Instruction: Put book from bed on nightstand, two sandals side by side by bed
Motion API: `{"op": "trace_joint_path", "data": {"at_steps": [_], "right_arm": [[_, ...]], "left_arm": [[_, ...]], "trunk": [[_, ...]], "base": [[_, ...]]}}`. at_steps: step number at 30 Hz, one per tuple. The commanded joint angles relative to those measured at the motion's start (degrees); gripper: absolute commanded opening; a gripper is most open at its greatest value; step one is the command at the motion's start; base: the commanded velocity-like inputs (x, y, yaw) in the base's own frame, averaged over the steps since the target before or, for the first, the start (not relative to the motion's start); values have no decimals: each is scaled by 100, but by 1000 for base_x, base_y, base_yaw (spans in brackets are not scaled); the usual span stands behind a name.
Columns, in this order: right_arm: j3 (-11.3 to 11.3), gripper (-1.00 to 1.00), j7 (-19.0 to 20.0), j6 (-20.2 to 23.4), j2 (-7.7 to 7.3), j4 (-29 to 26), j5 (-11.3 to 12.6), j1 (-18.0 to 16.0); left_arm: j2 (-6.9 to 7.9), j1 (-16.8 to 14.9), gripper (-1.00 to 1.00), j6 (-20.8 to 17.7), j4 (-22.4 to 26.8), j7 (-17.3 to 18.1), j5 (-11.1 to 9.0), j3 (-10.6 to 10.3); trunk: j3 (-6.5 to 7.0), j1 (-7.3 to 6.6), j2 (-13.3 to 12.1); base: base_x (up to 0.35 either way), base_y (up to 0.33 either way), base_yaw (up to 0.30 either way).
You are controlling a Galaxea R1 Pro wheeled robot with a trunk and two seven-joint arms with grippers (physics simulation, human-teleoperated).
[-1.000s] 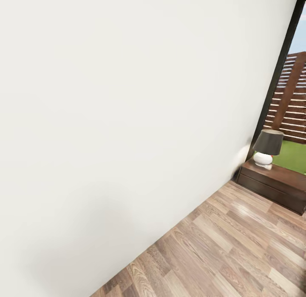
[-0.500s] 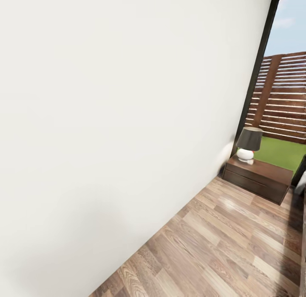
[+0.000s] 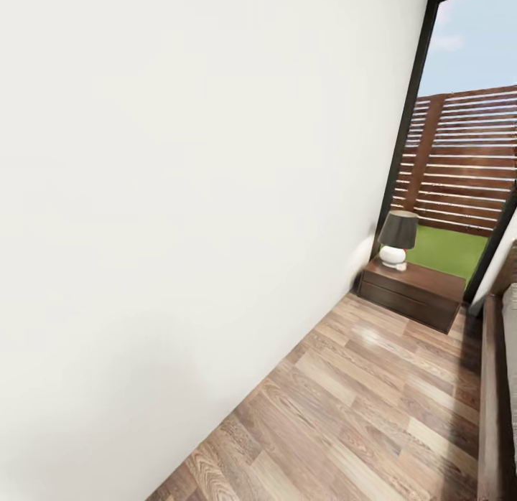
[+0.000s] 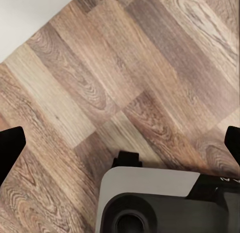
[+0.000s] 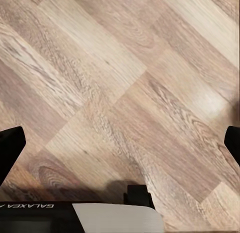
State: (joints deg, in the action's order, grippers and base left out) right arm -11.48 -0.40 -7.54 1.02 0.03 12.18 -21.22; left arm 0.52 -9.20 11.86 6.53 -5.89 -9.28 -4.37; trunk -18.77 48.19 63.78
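Progress looks slight: you are facing a white wall [image 3: 179,199] along the bedroom's plank floor [image 3: 373,415], with the nightstand [image 3: 411,293] far right under a lamp [image 3: 396,237]. Only the bed [image 3: 495,386] edge is showing, cut off at the right, so book and sandals are hidden. Your left gripper [image 4: 120,145] and right gripper [image 5: 120,145] are hanging spread wide, holding nothing.

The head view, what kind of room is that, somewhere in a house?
Most likely a bedroom: a low dark nightstand with a lamp on it stands by a tall window, and a bed's edge shows on the wood-plank floor.
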Motion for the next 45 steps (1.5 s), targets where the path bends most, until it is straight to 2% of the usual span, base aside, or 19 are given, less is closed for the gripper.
{"op": "trace_joint_path", "data": {"at_steps": [1, 45], "right_arm": [[-48, 100, -4, -21, 0, 7, 57, -5], [-47, 100, -9, -20, 3, 6, 57, -5]], "left_arm": [[1, -3, 100, 18, -2, -17, -54, -48], [-19, 0, 100, 25, 5, -7, -55, -58]], "trunk": [[-9, 0, 4], [-124, 0, 4]], "base": [[0, 0, -152], [0, 0, -118]]}}
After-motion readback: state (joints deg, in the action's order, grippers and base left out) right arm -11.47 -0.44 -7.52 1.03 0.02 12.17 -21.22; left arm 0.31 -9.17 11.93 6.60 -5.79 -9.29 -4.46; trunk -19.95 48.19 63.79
